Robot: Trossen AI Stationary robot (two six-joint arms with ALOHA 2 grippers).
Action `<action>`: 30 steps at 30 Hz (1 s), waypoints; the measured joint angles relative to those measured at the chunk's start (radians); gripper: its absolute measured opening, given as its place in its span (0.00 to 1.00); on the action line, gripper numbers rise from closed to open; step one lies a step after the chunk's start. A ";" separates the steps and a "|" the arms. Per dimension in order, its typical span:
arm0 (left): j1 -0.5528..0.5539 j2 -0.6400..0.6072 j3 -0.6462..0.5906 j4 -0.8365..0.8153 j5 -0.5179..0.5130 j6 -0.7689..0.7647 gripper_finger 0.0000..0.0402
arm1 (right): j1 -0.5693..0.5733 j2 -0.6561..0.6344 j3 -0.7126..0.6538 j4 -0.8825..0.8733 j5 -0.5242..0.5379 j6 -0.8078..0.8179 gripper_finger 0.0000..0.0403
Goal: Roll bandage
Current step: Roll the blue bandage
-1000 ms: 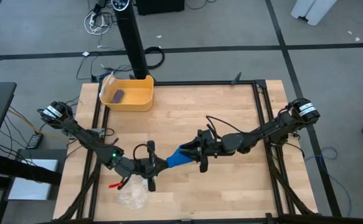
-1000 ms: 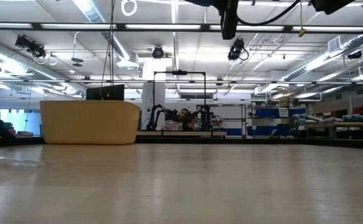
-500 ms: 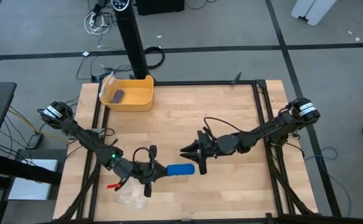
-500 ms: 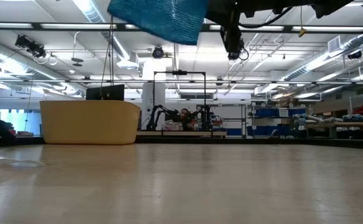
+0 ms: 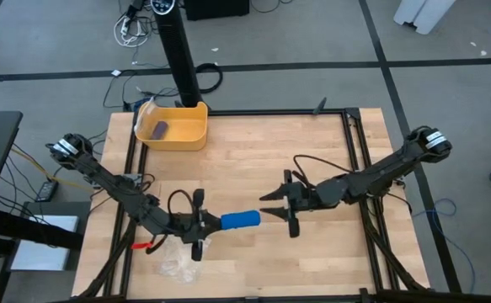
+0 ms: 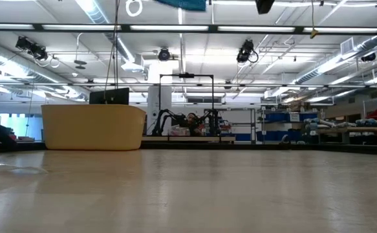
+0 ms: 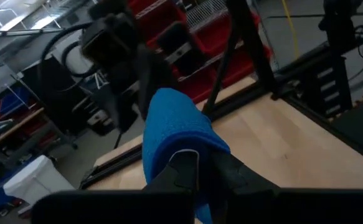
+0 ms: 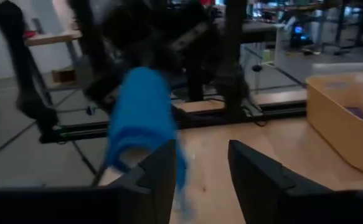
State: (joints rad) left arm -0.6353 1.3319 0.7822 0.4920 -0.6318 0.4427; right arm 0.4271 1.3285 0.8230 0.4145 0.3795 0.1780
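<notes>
The bandage [image 5: 240, 220] is a bright blue roll, held level above the wooden table [image 5: 312, 143] near its front middle. My left gripper [image 5: 205, 224] is shut on its left end. In the left wrist view the bandage [image 7: 172, 118] juts out past the fingers. My right gripper [image 5: 268, 204] stands open just right of the roll's free end and touches nothing. The right wrist view shows the bandage [image 8: 141, 112] ahead of my right gripper [image 8: 200, 168]. Along the low view's top edge only a sliver of the bandage [image 6: 185, 3] shows. My left gripper pinches the roll's near end [image 7: 169, 146] between its two fingers [image 7: 231, 177]. The fingers come level from the table's left and lie along the roll. The roll sticks out level toward the table's right, lifted clear of the table.
A yellow bin [image 5: 186, 139] with a small dark purple block [image 5: 160, 128] stands at the far left. A clear crinkled plastic bag [image 5: 178, 265] lies at the near edge, below my left arm, with a small red thing [image 5: 148, 248] beside it.
My right gripper has let go of the bandage, opened, rolled, and drawn back toward the table's right edge while rising. My left gripper has risen a little with the bandage, which went from a slanted bunch between both grippers to a level roll held at one end.
</notes>
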 joint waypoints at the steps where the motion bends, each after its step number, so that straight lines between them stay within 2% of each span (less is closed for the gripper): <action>1: 0.000 -0.001 0.000 0.005 0.005 -0.001 0.05 | 0.014 0.000 0.000 0.008 -0.006 -0.008 0.37; 4: 0.000 0.000 0.000 0.022 0.012 0.004 0.05 | 0.057 0.011 0.000 0.052 -0.044 -0.037 0.37; 11: -0.002 -0.001 0.000 0.075 0.012 0.030 0.05 | 0.128 0.011 0.000 0.149 -0.032 -0.068 0.36; 16: -0.002 -0.001 0.000 0.106 0.027 0.044 0.05 | 0.115 0.011 0.000 0.147 0.021 -0.045 0.35; 21: 0.000 -0.001 0.000 0.115 0.028 0.047 0.05 | 0.090 0.011 0.000 0.146 0.004 -0.014 0.32; 25: 0.002 -0.001 0.000 0.121 0.029 0.046 0.05 | 0.075 0.011 0.000 0.152 -0.048 0.005 0.28; 30: 0.010 -0.001 0.000 0.142 0.032 0.044 0.05 | 0.073 0.011 0.000 0.158 -0.051 0.021 0.25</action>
State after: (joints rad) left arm -0.6258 1.3308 0.7818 0.6342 -0.5999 0.4866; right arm 0.5003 1.3396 0.8230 0.5729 0.3283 0.1993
